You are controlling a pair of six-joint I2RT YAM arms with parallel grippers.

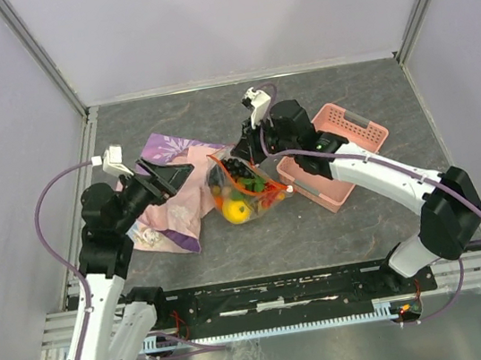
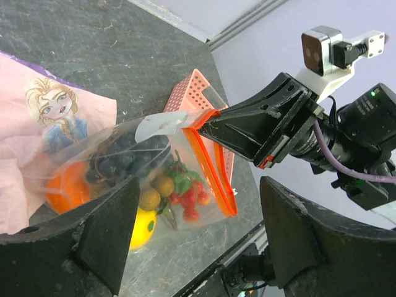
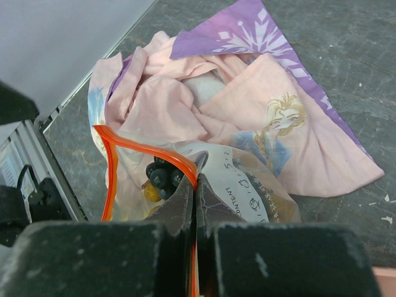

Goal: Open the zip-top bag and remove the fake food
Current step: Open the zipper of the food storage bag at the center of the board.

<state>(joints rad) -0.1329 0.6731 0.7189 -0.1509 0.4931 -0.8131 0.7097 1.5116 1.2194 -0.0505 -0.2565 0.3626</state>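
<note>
1. Cloth (image 1: 172,219): pink-purple, crumpled, w/ cartoon girl print & snowflake.
2. Basket (image 1: 352,125): pink, perforated, rectangular; right of cloth, apart from it.
3. Table (image 1: 344,83): dark grey, mottled; under cloth.
4. Metal rail (image 1: 286,304): along table edge, on cloth's near side.

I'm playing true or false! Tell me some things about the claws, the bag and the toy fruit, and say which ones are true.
1. The right claw pinches the zip-top bag by its orange strip. True.
2. The left claw is holding the cloth. False: it is open and holds nothing.
3. The fake food is inside the bag. True.
4. The bag lies in the pink basket. False: it is beside the basket.
</note>
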